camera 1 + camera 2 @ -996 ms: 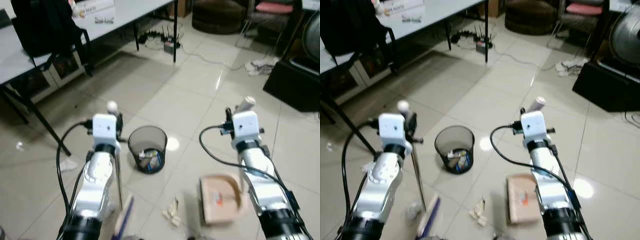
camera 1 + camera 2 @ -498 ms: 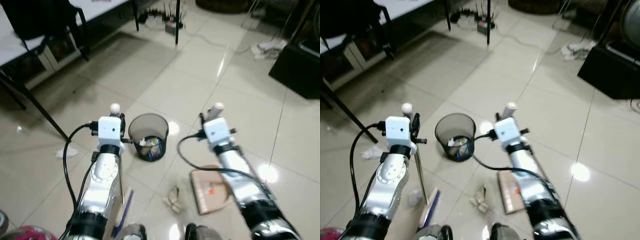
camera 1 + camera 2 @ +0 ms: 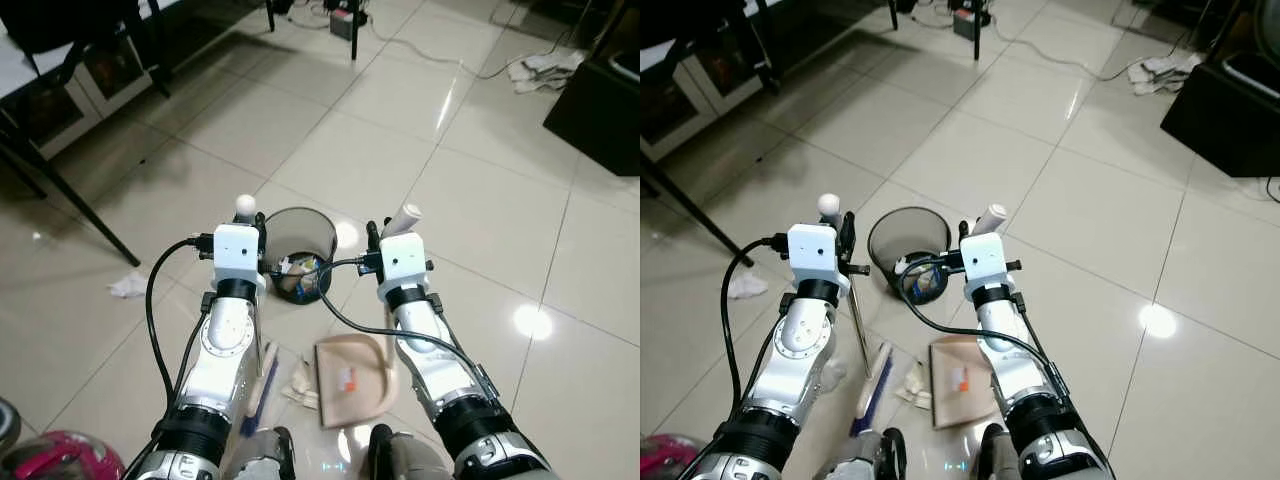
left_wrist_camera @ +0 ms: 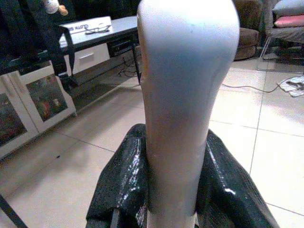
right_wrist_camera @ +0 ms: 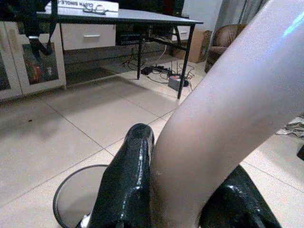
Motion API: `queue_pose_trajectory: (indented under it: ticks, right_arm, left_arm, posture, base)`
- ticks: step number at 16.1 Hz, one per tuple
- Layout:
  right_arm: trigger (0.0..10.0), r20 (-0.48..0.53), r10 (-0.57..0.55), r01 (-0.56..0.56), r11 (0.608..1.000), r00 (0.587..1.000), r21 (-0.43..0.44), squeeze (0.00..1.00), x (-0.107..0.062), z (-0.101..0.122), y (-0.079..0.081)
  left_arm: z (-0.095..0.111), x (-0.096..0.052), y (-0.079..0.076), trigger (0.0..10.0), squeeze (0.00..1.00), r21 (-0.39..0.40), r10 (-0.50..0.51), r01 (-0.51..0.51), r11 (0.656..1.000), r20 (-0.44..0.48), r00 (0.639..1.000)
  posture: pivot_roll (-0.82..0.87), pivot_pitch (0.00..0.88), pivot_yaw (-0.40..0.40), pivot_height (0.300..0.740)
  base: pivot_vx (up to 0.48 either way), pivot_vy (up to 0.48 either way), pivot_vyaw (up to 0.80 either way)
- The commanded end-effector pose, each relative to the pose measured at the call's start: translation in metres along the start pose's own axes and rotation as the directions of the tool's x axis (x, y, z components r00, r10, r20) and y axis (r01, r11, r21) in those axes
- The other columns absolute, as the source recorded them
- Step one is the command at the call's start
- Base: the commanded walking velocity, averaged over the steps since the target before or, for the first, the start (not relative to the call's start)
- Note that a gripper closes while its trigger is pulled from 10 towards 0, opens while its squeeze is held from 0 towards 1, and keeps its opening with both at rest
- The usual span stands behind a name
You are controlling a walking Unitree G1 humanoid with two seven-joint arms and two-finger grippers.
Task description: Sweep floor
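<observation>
My left gripper (image 4: 175, 190) is clenched on the broom handle (image 3: 244, 205), its fingers (image 4: 121, 185) pressed to both sides of the pale shaft. The broom head (image 3: 262, 385) rests on the tiled floor (image 3: 480, 200) below it. My right gripper (image 5: 175, 199) grasps the dustpan handle (image 3: 404, 217); the dustpan (image 3: 350, 375) lies below, crumpled paper (image 3: 299, 383) just beside it. A black mesh bin (image 3: 298, 235) stands between both grippers, slightly ahead.
</observation>
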State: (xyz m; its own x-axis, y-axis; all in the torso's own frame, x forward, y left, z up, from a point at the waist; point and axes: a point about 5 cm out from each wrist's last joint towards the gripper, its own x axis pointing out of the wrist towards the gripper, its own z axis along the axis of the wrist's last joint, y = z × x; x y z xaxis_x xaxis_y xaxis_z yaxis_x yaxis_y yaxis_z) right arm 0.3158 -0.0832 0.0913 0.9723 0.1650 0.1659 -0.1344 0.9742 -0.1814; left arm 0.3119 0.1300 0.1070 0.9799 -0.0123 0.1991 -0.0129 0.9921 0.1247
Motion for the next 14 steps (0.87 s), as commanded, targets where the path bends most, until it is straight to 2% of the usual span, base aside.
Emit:
queue_pose_trajectory:
  ticks: [1, 13, 14]
  right_arm:
    - [10.0, 0.022, -0.012, 0.012, 1.000, 1.000, 0.001, 0.00, 0.001, 0.003, -0.002]
    - [10.0, 0.030, -0.013, 0.013, 1.000, 0.999, 0.010, 0.00, 0.001, 0.004, 0.001]
    - [10.0, 0.034, 0.003, 0.000, 0.998, 0.999, -0.063, 0.00, -0.007, -0.001, 0.010]
  left_arm:
    - [-0.004, -0.001, 0.003, 10.0, 0.00, 0.014, 0.016, -0.016, 1.000, -0.019, 1.000]
    - [-0.006, 0.000, 0.001, 10.0, 0.00, 0.007, 0.025, -0.025, 1.000, -0.014, 1.000]
    - [-0.007, 0.004, -0.027, 10.0, 0.00, -0.170, 0.070, -0.077, 0.982, -0.045, 0.997]
  posture:
    - [-0.01, 0.259, 0.042, 0.740]
    - [-0.01, 0.260, 0.042, 0.740]
    - [-0.05, 0.257, 0.038, 0.740]
  base:
    - [0.000, 0.000, 0.00]
    - [0.000, 0.000, 0.00]
    - [0.000, 0.000, 0.00]
